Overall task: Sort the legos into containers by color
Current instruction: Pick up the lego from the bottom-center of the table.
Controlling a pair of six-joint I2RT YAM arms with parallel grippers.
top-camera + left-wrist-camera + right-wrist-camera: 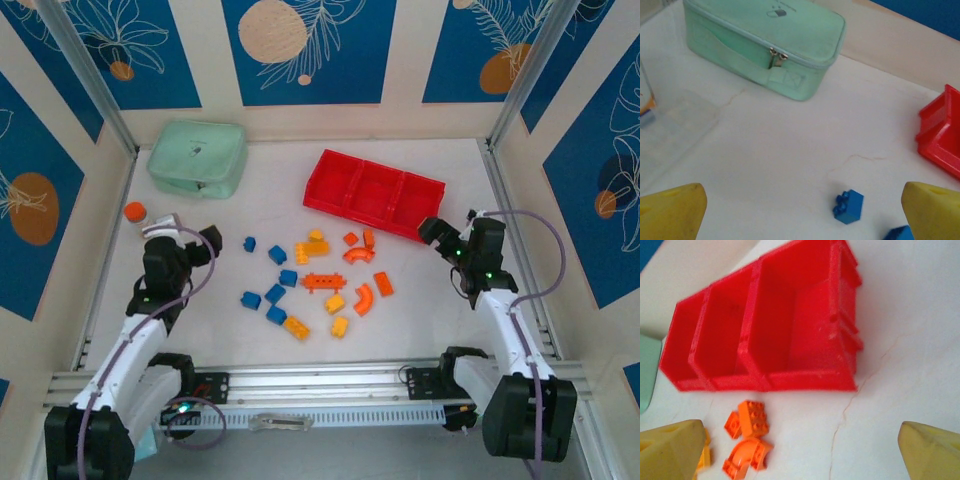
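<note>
The legos (pixel 312 282) lie scattered mid-table: blue ones to the left, yellow-orange and red-orange ones to the right. The red three-compartment tray (pixel 350 212) stands behind them, and nothing shows inside it. My left gripper (pixel 205 243) hovers open at the left. In its wrist view the left gripper (pixel 802 215) has a blue brick (pixel 848 206) on the table between its yellow fingertips (pixel 672 212). My right gripper (pixel 437 235) hangs open near the tray's right end. Between the right gripper's (pixel 802 452) fingers lies bare table, with a red-orange brick (pixel 752 417) and arch (pixel 747 457) at the left, before the tray (pixel 805 381).
A mint-green zip case (pixel 197 157) sits at the back left, and an orange-capped bottle (pixel 135 211) stands near the left wall. Metal frame rails run along both sides and the near edge. Bare table lies between the case and the tray.
</note>
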